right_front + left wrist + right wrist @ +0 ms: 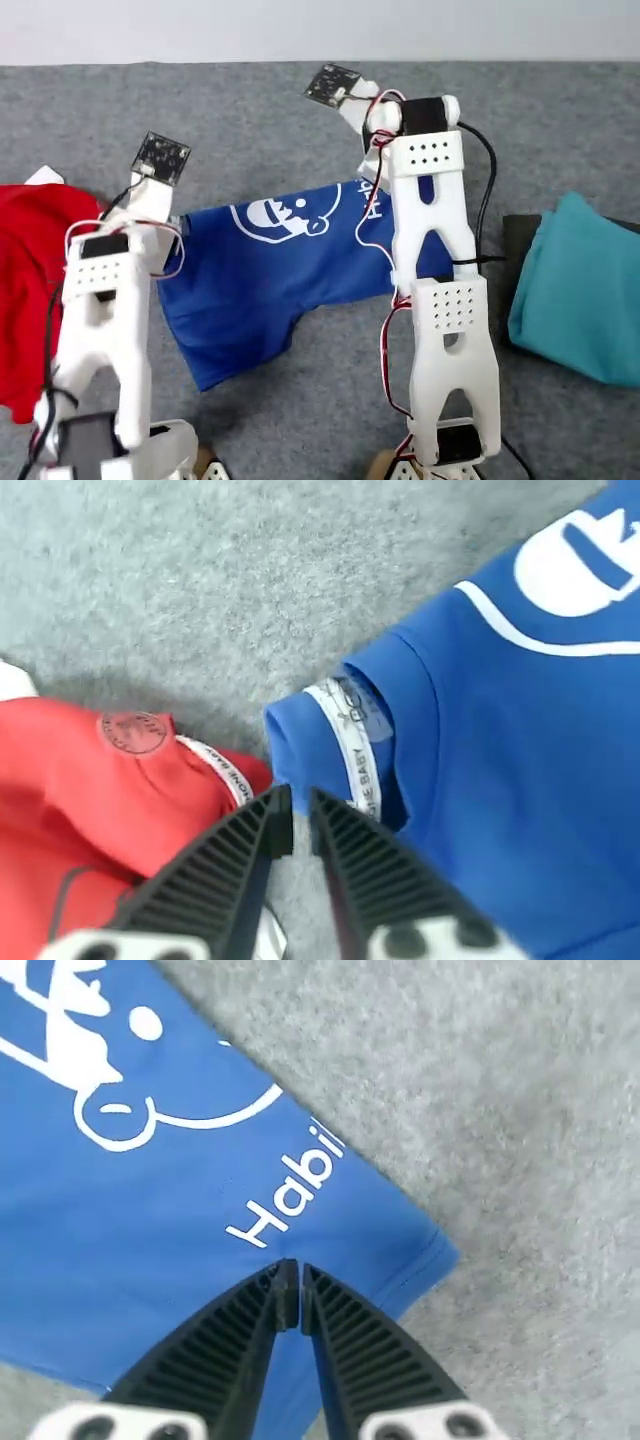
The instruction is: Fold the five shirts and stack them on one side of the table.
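Note:
A blue shirt (270, 270) with a white print lies spread out and rumpled in the middle of the grey table. My left gripper (152, 200) hovers by its collar (350, 745), over the strip of carpet between the blue shirt and a red shirt (110, 780). Its fingers (300, 815) are shut with nothing between them. My right gripper (380, 170) hangs over the blue shirt's far right corner, next to the white lettering (285, 1195). It (293, 1278) is shut too, and no cloth shows between its fingertips.
The red shirt (25, 270) lies bunched at the left edge. A folded teal shirt (580, 290) rests on a dark one (518, 250) at the right. Grey carpet (250, 120) covers the far side.

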You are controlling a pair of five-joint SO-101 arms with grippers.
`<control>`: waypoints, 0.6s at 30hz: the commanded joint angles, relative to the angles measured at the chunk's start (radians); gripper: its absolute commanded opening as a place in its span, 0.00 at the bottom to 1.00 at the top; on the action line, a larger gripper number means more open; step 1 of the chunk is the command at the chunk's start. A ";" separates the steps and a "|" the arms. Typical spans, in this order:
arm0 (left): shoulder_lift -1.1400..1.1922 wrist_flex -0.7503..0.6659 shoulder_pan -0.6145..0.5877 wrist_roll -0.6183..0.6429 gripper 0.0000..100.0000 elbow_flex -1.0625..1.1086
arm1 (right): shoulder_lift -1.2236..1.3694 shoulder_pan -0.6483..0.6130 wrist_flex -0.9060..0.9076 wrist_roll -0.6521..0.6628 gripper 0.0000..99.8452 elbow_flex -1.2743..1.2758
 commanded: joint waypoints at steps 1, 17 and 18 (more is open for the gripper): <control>0.115 0.026 -0.006 0.012 0.08 -0.151 | -0.045 -0.010 0.042 -0.044 0.01 -0.043; 0.841 0.358 -0.075 -0.034 0.08 -0.980 | -0.051 0.031 0.044 -0.069 0.01 -0.043; 0.868 0.381 -0.075 -0.043 0.07 -1.033 | -0.051 0.036 0.044 -0.069 0.01 -0.043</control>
